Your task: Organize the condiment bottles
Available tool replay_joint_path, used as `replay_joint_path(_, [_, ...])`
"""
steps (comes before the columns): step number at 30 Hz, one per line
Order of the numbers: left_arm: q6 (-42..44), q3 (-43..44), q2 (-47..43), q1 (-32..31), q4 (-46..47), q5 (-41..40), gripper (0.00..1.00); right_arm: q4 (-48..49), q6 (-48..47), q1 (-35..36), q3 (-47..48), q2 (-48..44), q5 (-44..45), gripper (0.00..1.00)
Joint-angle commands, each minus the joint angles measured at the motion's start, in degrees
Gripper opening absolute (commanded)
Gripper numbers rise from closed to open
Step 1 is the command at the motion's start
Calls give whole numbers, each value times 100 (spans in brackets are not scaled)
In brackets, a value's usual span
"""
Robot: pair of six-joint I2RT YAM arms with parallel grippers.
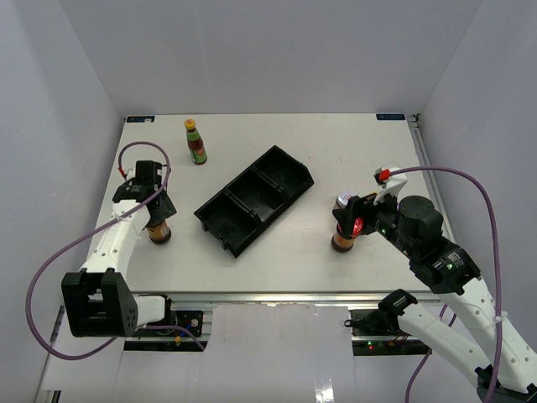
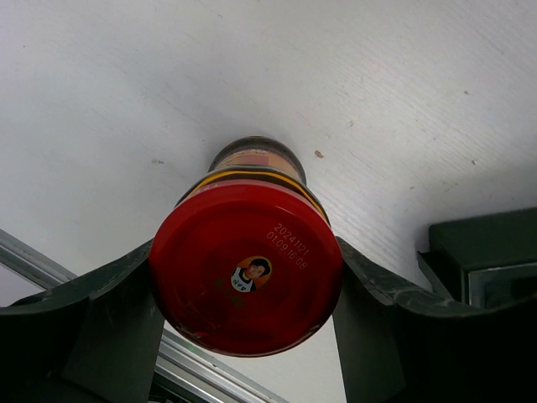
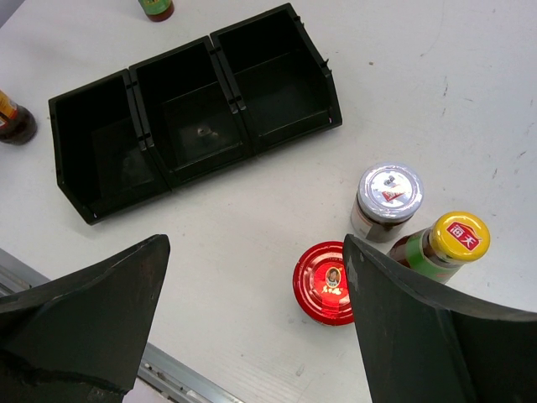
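Spanning the top view, the white table [image 1: 336, 151] carries a black three-compartment tray [image 1: 252, 200] lying askew at its centre. At eight o'clock from the tray, the left gripper [image 2: 246, 269] pinches the left red-lidded jar [image 1: 159, 231] by its lid, one finger pressed against either side, and the jar stands upright on the table. At four o'clock from the tray, the right gripper [image 3: 254, 252] hangs spread wide with nothing held between its fingers, just above a tight cluster of three. One slim yellow-capped bottle [image 1: 195, 141] stands upright and alone at eleven o'clock from the tray, near the far edge. In the right wrist view, the cluster's yellow-capped bottle [image 3: 449, 243] sits at two o'clock from the right red-lidded jar [image 3: 323, 281], with the white-lidded jar [image 3: 388, 195] at one o'clock, all upright and close together.
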Motion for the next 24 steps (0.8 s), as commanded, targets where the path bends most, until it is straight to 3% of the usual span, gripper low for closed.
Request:
replay_joint_path(1, [315,196,-448,25,131,230,0,320,-47,7,-72,7,33,90])
replay_joint_path(12, [473,343,-804,25,353,1035,0,291,-42,7,-69,30,51,90])
replay_joint_path(24, [700,1903,-417,4,-96,1421,0,270,-60,9,2,93,104,90])
